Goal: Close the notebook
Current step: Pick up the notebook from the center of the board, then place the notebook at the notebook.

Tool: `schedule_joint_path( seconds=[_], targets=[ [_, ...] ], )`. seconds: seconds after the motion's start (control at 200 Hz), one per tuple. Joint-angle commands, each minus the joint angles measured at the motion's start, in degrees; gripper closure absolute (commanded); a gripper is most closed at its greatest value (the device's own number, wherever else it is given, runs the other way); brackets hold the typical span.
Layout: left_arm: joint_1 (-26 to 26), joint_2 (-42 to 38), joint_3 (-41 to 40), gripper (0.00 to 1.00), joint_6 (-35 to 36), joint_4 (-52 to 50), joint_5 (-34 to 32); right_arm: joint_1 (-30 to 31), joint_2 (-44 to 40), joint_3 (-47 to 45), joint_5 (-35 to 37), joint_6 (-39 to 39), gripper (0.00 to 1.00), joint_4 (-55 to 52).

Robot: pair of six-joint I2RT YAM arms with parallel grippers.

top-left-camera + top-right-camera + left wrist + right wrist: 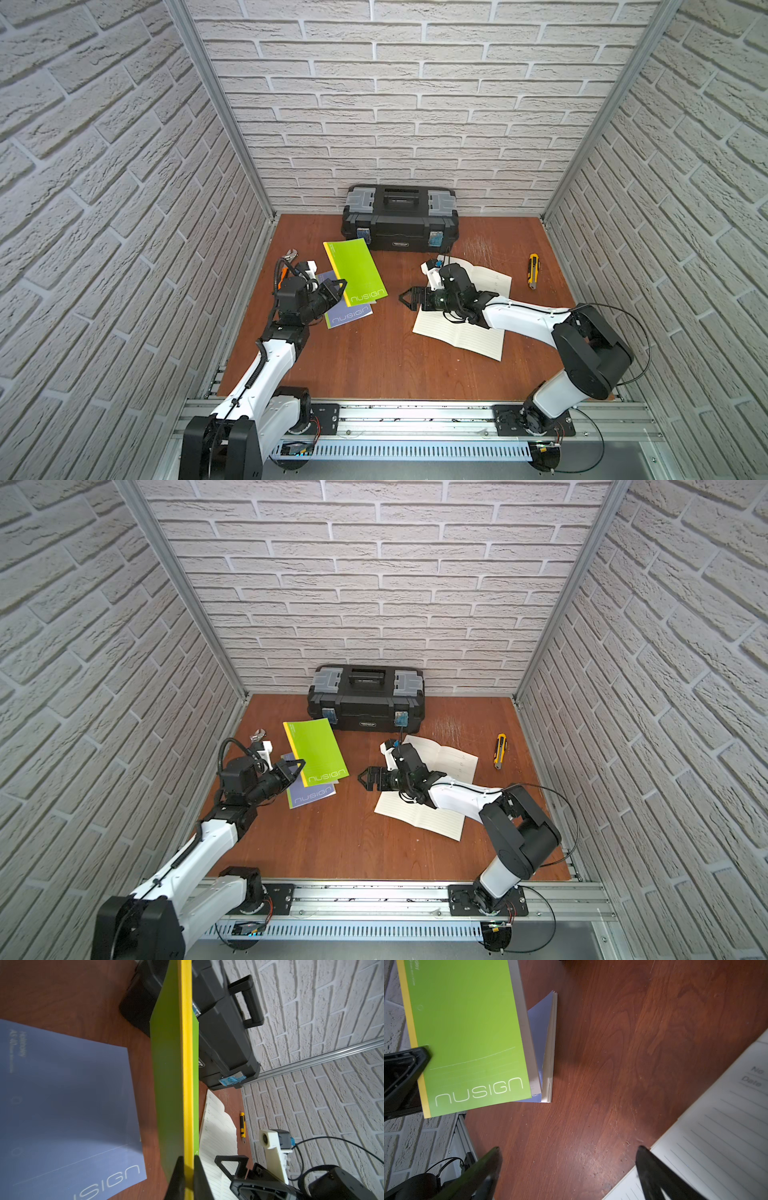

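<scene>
1. Left claw (340, 286) pinches green notebook (355, 270) by its yellow spine, tilted over purple notebook (351, 312), left-front of toolbox (400, 224); probably clearing it.
2. Right claw (406, 297) spread at open notebook (461, 336) edge, right-front of toolbox; poised to fold it.

Enclosure: back wall (415, 104) and both side walls (83, 166) clad in white brick-pattern panels. Aluminium posts (222, 108) stand at both back corners. Floor is a reddish-brown wood board (374, 365), scratched near the back right. Aluminium rail (415, 415) runs along the front edge. Lighting even.
</scene>
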Motion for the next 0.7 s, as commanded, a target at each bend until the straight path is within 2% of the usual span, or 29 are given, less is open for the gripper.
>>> schedule_joint_path(
  seconds=[0.0,0.22,0.45,0.695],
  targets=[
    [2.07,-0.53,-0.60,1.00,-1.84,3.56,5.66,0.32,0.50,-0.11,-0.79,0.42,0.00,2.90],
    [4.05,1.22,-0.74,1.00,-4.10,2.60,7.89,0.34,1.30,0.03,-1.08,0.36,0.00,3.04],
    [5.61,2.63,-1.11,1.00,-2.17,0.64,8.98,0.29,1.84,-0.11,-1.34,0.55,0.00,3.65],
    [7.42,7.47,-1.01,1.00,0.11,1.77,11.37,0.28,1.69,-0.36,-1.03,0.37,0.00,3.49]
  ],
)
